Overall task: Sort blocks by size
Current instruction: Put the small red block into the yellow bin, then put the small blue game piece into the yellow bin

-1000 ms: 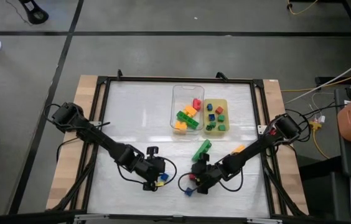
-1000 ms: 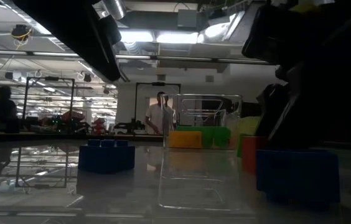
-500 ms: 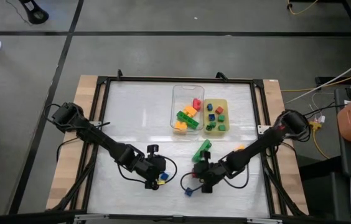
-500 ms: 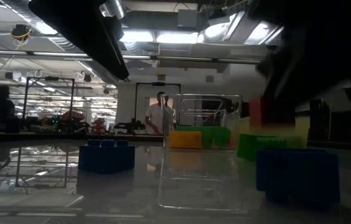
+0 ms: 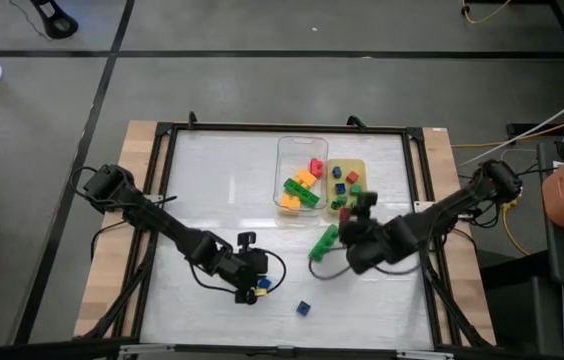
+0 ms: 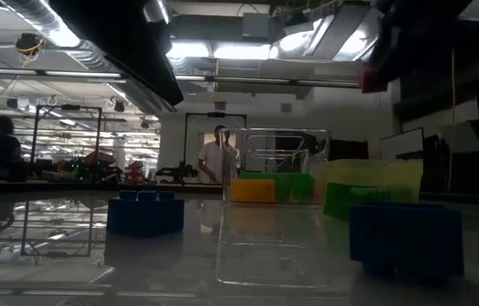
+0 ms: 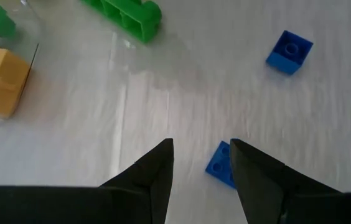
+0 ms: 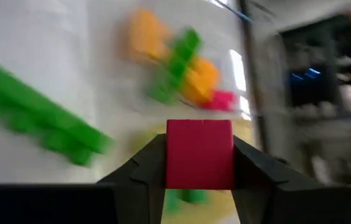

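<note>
My right gripper (image 5: 359,210) is shut on a small red cube (image 8: 199,152), high above the table next to the yellow tray (image 5: 347,187); the cube also shows in the low view (image 6: 374,76). My left gripper (image 7: 200,171) is open and low over the table's near part. A small blue block (image 7: 219,165) lies on the table below its fingertips, touching neither finger. A second blue block (image 5: 303,309) lies near the front edge. A long green bar (image 5: 324,241) lies flat in the middle. The clear tray (image 5: 282,160) holds orange, green and red blocks. My right gripper pinches the red cube's two opposite sides (image 8: 170,155) between its two fingers. The cube is lifted clear of the table and sits level in the hold. My left gripper: neither finger (image 7: 250,171) touches the blue block below it.
The two trays stand side by side at the table's far middle; the yellow one holds several small cubes. A black frame rail (image 5: 167,180) runs around the table. In the low view a person (image 6: 219,157) stands in the room behind.
My right gripper has risen from the table's near part with the red cube and gone toward the far edge, to beside the yellow tray. The cube is lifted clear. The blue block that lay beside it stays on the table.
</note>
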